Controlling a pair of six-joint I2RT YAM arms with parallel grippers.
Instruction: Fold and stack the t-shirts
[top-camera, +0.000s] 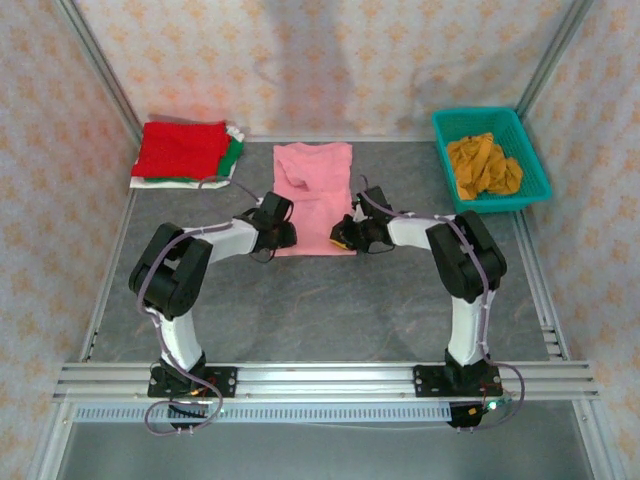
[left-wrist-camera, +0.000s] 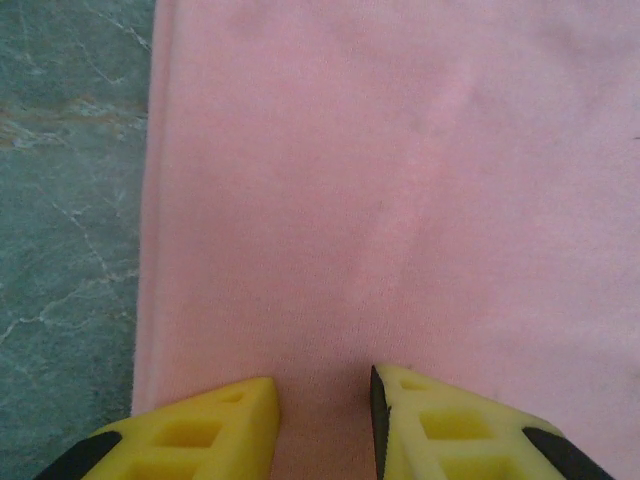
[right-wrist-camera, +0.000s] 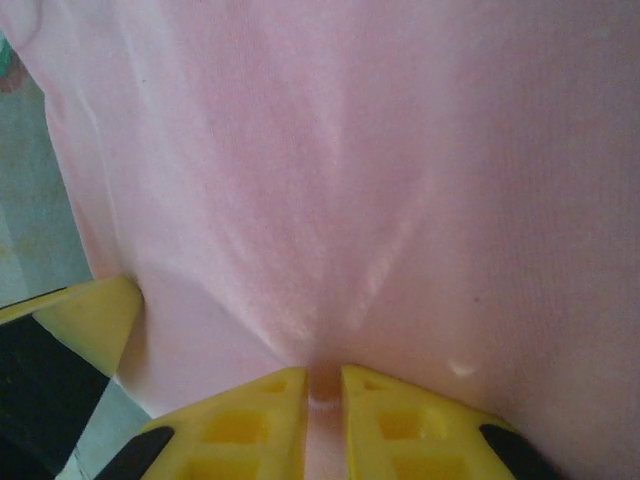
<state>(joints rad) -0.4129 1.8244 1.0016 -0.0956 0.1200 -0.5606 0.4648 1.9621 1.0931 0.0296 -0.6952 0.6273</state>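
You've got the pink t-shirt (top-camera: 314, 190) flat on the tabletop (top-camera: 330, 300), long axis running far from its near hem, where your right gripper (right-wrist-camera: 323, 378) pinches cloth and your left gripper (left-wrist-camera: 322, 390) stands part-open astride it.

pink t-shirt (left-wrist-camera: 400, 200): soft matt cloth | table (left-wrist-camera: 60, 200): smooth, marbled grey | basket (top-camera: 476, 113): teal plastic lattice

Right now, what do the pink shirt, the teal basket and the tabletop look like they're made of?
The pink t-shirt: soft matte knit cloth, probably cotton; fine weave shows and it puckers into creases. The teal basket: likely moulded plastic, with a smooth rim and lattice walls. The tabletop: grey-green, marble-veined surface, perhaps laminate or stone; cannot tell which.
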